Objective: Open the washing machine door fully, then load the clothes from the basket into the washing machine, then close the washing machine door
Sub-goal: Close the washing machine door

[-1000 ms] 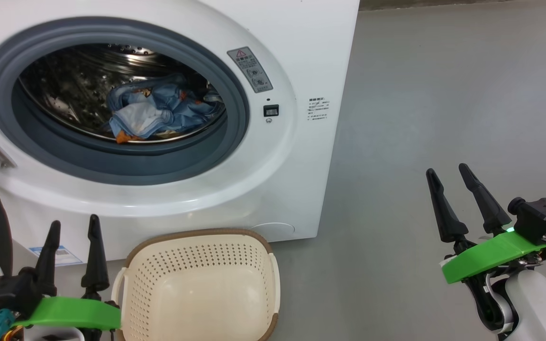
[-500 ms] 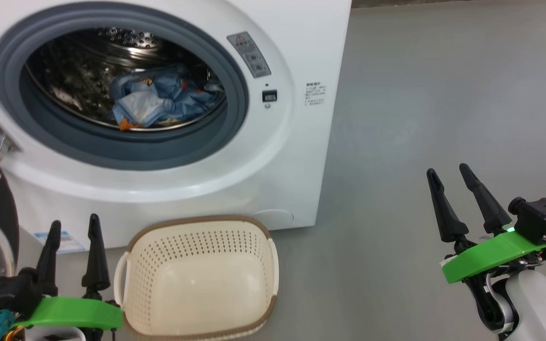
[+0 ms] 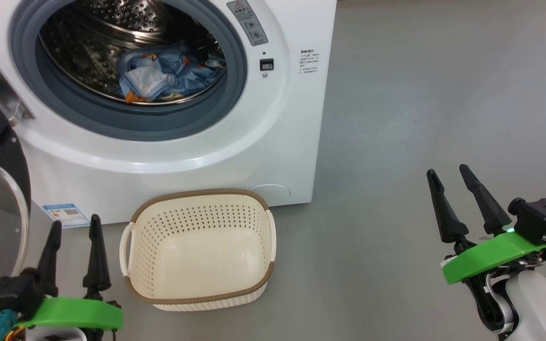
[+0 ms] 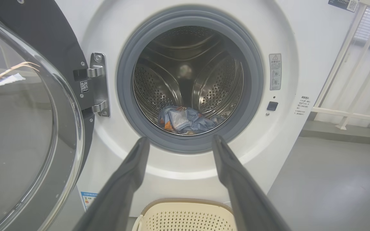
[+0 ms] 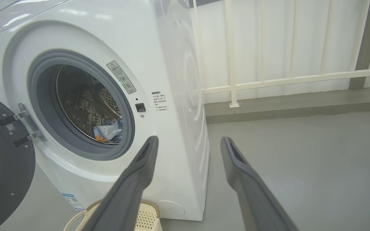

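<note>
While the dark two-fingered left gripper (image 3: 75, 220) and right gripper (image 3: 447, 169) hung spread wide, holding nothing, the small cream perforated plastic basket (image 3: 197, 193) just ahead sat bare. Left of it the glossy black round door (image 4: 21, 122) stood swung out; probably rigid and slick, so I'd push its rim. Soft blue bear-print clothes (image 3: 168, 78) lay inside the white washing machine (image 3: 277, 142).
</note>
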### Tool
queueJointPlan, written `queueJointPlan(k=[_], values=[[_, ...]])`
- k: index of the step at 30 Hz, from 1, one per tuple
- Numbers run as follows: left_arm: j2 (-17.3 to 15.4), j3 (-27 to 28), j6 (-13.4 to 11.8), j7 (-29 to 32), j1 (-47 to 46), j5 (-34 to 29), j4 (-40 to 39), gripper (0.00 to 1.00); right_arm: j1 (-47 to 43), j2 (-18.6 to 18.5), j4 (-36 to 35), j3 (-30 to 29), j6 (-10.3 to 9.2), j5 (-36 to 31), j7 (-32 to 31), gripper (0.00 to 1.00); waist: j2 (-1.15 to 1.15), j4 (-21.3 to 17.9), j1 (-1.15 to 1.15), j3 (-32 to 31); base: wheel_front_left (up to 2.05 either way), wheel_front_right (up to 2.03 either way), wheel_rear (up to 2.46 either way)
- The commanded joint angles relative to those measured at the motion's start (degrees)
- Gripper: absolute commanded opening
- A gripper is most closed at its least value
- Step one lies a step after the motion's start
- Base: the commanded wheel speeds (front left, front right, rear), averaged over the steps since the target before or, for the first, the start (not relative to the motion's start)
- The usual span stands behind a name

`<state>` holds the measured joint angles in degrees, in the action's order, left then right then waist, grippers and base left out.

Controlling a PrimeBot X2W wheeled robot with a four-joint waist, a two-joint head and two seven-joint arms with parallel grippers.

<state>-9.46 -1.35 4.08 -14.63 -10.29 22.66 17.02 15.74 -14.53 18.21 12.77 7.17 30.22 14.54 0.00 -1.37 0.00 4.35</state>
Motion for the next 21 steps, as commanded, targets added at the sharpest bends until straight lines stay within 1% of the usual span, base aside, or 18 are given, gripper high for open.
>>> queueJointPlan(k=[1,21], values=[[-0.99,2.13,0.29,-0.37,-0.84,-0.38,-0.94,1.00,-0.26,-0.73,-1.16,0.92,0.32,0.46,0.46,1.00,0.00,0.00,0.00,-0.01,-0.14,0.14,0.00],[-0.70,2.20,0.67,-0.37,-0.81,-0.78,-0.66,1.00,-0.35,-0.84,-0.96,1.11,0.32,0.64,0.46,1.00,0.00,0.13,0.00,-0.03,0.00,0.00,0.00]])
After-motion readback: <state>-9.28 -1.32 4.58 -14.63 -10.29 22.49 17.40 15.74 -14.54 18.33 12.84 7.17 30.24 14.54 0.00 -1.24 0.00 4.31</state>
